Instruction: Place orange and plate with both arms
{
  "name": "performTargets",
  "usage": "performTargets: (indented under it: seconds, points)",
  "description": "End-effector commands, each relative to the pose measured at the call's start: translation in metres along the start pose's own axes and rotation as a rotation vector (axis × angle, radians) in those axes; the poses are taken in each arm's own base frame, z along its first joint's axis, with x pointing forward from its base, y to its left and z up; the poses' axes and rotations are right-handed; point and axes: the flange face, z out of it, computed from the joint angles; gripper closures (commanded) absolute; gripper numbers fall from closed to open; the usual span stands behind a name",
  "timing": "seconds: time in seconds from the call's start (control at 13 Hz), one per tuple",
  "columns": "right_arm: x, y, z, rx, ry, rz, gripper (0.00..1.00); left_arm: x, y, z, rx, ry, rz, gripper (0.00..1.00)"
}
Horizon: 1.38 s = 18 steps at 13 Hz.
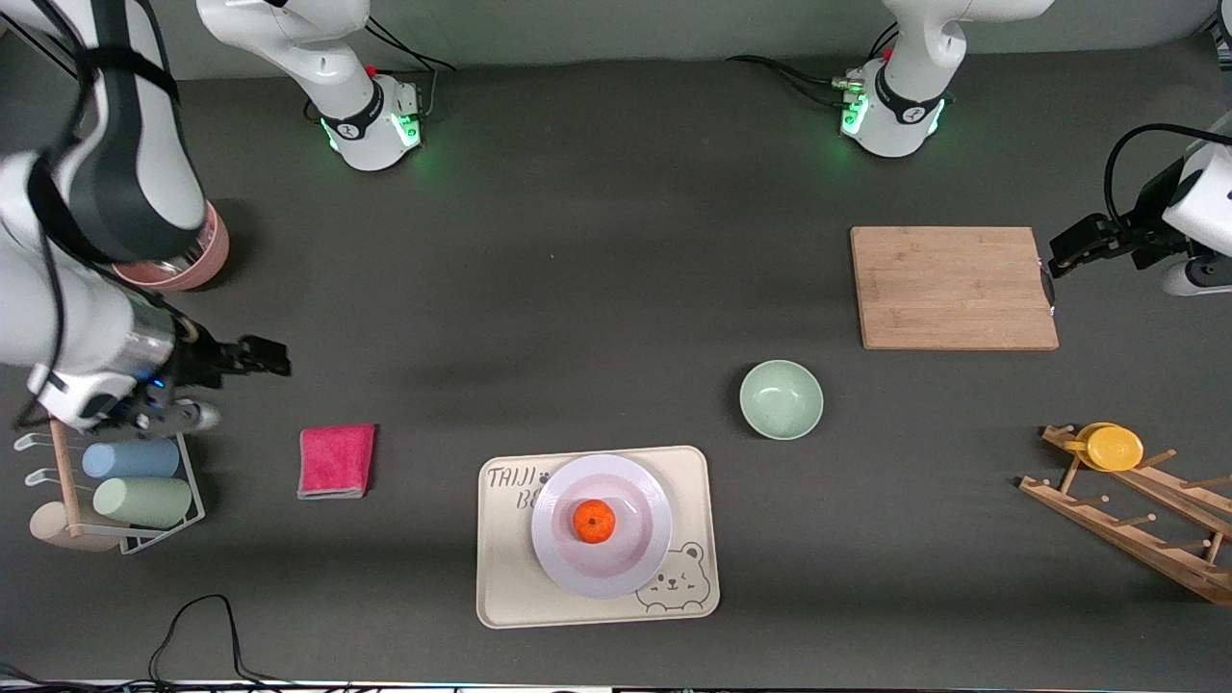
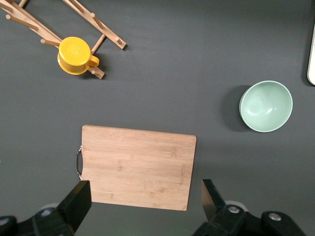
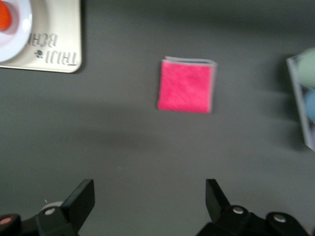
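Observation:
The orange [image 1: 594, 521] sits in the middle of the pale lavender plate [image 1: 639, 497]. The plate rests on the cream bear-printed tray [image 1: 505, 577], near the front camera. My right gripper [image 1: 266, 357] is open and empty over bare table at the right arm's end, beside the pink cloth. In the right wrist view my right gripper [image 3: 149, 189] is open, with a sliver of the orange [image 3: 3, 14], the plate [image 3: 20, 27] and the tray [image 3: 56, 42] at one corner. My left gripper [image 1: 1066, 252] is open and empty beside the cutting board's handle end; it is also open in the left wrist view [image 2: 145, 189].
A wooden cutting board [image 1: 953, 287] lies at the left arm's end, with a mint-green bowl [image 1: 781, 398] nearer the camera. A wooden rack [image 1: 1136, 520] holds a yellow cup [image 1: 1112, 447]. A pink cloth [image 1: 336, 460], a cup rack [image 1: 130, 486] and a pink bowl [image 1: 192, 265] are at the right arm's end.

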Motion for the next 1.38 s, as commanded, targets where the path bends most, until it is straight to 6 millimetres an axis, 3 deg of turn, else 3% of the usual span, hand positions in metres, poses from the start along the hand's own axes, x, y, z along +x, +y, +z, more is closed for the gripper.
performTargets:
  seconds: [0.0,0.23,0.61,1.3]
  points:
    - [-0.029,0.02,-0.028,-0.048,0.015,0.062,0.0,-0.012,-0.004,-0.012,0.001,0.011,0.012,0.0]
    - [-0.048,0.055,-0.051,-0.041,0.034,0.124,0.0,-0.011,-0.009,-0.009,0.008,0.011,0.007,0.0]
    - [-0.063,0.063,-0.081,-0.06,0.081,0.14,0.0,-0.012,-0.016,-0.008,0.007,0.0,0.016,0.0]
    - [-0.073,0.07,-0.087,-0.055,0.067,0.144,0.0,-0.018,-0.02,-0.011,0.006,-0.025,0.046,0.0]
